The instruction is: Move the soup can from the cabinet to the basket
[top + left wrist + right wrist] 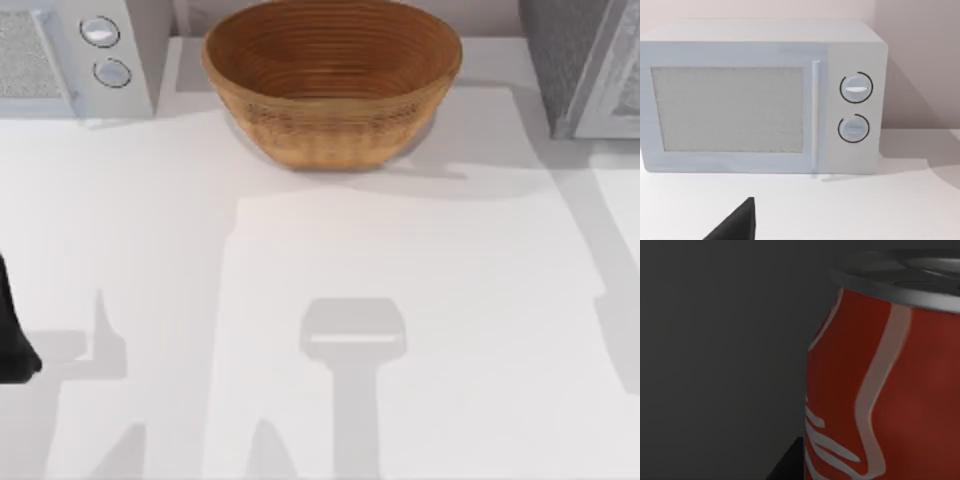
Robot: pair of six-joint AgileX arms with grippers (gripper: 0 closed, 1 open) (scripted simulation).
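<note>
The soup can (880, 390) stands right before my right gripper, grip unclear; rigid, smooth, probably slippery, best held mid-label.

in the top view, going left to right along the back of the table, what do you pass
White microwave with two round knobs → brown wicker basket → grey cabinet at the right edge.
</note>
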